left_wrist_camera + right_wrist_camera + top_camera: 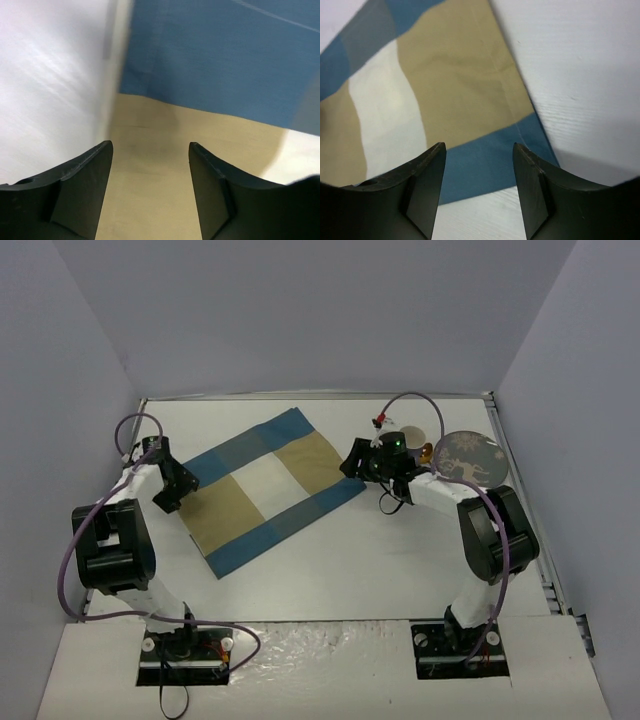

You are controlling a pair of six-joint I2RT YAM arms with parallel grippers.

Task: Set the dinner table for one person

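Note:
The dinner table [340, 570] is a plain white top. A blue-and-tan striped placemat [275, 490] lies flat on it at a slant. My left gripper [165, 498] hangs over the mat's left edge. In the left wrist view its jaws [150, 145] stand open above a tan stripe [150, 130], with nothing between them. My right gripper [352, 462] is at the mat's right corner. In the right wrist view it [479, 145] is open over the blue end stripe [480, 165], with nothing in it.
A grey patterned plate [470, 457] lies at the right, behind the right arm. A small brown object [428, 452] and a white round thing [413, 437] sit beside it. Grey walls close in the table on three sides.

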